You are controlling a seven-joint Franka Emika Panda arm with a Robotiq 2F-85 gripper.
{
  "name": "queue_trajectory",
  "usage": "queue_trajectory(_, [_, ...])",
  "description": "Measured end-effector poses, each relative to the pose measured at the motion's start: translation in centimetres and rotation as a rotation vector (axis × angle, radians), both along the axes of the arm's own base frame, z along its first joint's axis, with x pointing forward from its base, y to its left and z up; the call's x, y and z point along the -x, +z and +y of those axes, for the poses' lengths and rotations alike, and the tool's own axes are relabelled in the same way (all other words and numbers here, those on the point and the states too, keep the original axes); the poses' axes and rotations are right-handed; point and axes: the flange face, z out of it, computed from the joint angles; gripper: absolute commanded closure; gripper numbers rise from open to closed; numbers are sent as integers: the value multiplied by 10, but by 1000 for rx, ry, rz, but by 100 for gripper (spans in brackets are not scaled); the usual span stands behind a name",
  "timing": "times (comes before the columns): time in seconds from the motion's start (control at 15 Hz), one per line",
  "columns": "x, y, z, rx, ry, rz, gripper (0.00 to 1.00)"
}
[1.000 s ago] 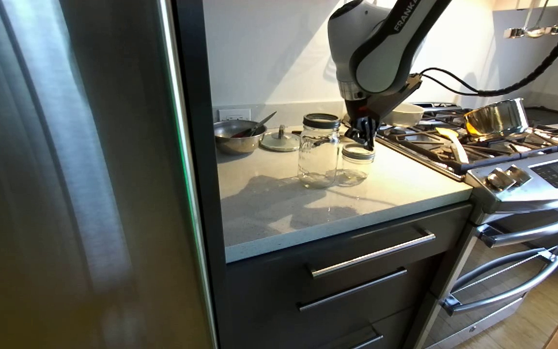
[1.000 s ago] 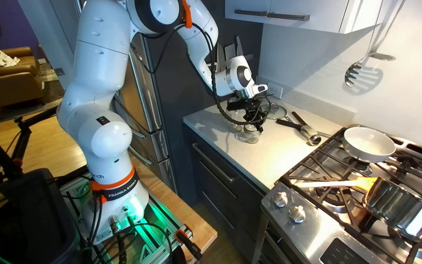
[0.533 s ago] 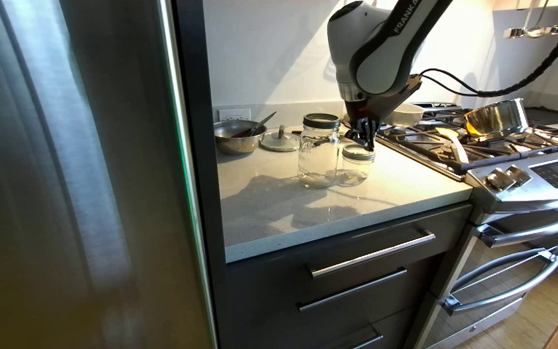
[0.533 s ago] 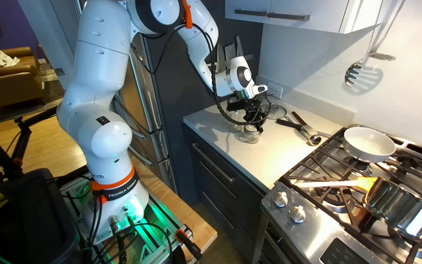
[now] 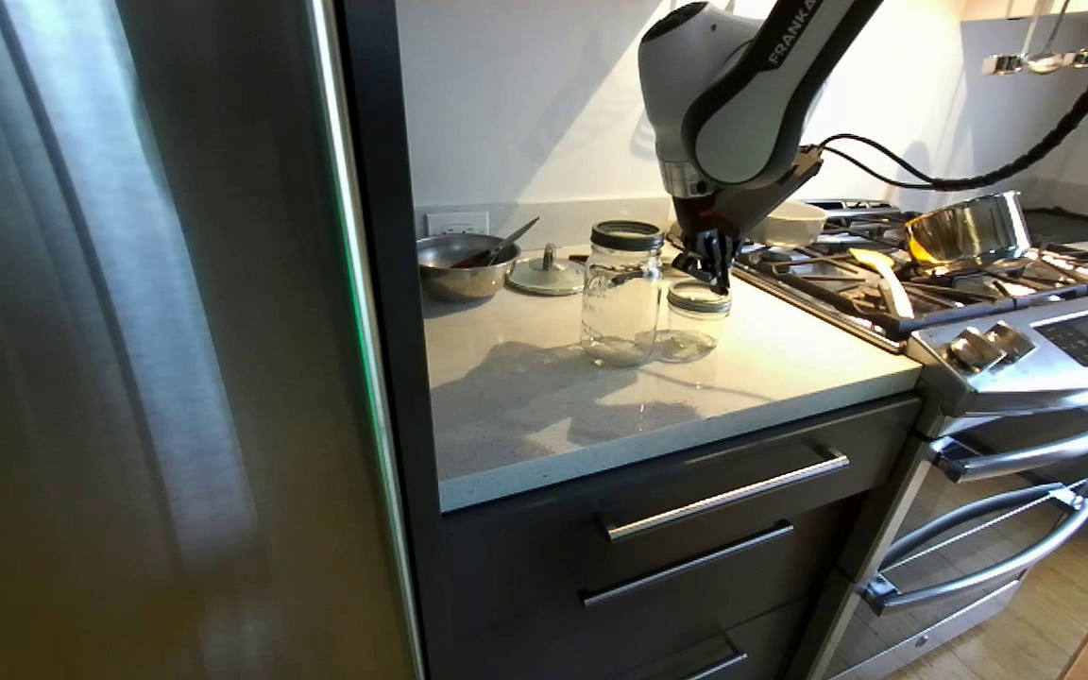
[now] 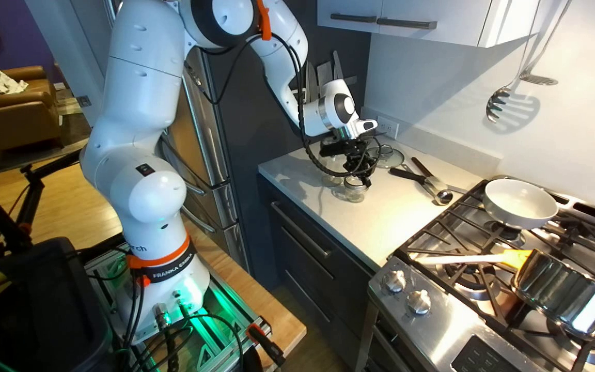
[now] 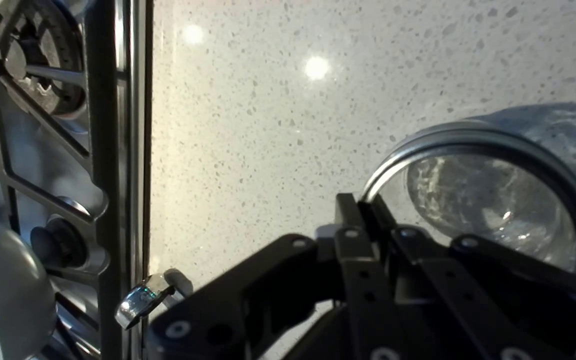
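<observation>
My gripper [image 7: 363, 201] is closed over the metal rim of a small clear glass jar [image 7: 408, 150], one finger inside the mouth and one outside. In an exterior view the gripper [image 5: 712, 269] points down at the top of this jar [image 5: 695, 342], which appears upright on the pale counter. Seen from elsewhere, the gripper [image 6: 363, 178] partly covers the jar [image 6: 355, 194]. A taller glass jar [image 5: 621, 312] with a dark rim stands right beside the small one. The arm and cables hide part of that tall jar [image 6: 331, 164] in an exterior view.
Behind the jars are a metal bowl [image 5: 464, 280] with a utensil in it and a glass lid [image 5: 547, 277]. Several utensils [image 6: 421, 181] lie near the stove. On the stove sit a white bowl [image 6: 519, 204] and a tilted pot [image 6: 568, 294]. A fridge [image 5: 176, 378] flanks the counter.
</observation>
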Motion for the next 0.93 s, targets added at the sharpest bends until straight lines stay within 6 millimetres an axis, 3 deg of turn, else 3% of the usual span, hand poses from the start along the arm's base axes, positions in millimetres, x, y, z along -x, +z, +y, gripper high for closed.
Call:
queue_trajectory(0.13, [0,0,0,0,0,0,97])
queue_trajectory(0.33, [0,0,0,1,0,0,65])
queue_trajectory(0.47, [0,0,0,1,1,0,57])
queue_trajectory(0.67, [0,-1,0,1,0,1,52])
queue_trajectory(0.93, [0,-1,0,1,-1,2,57])
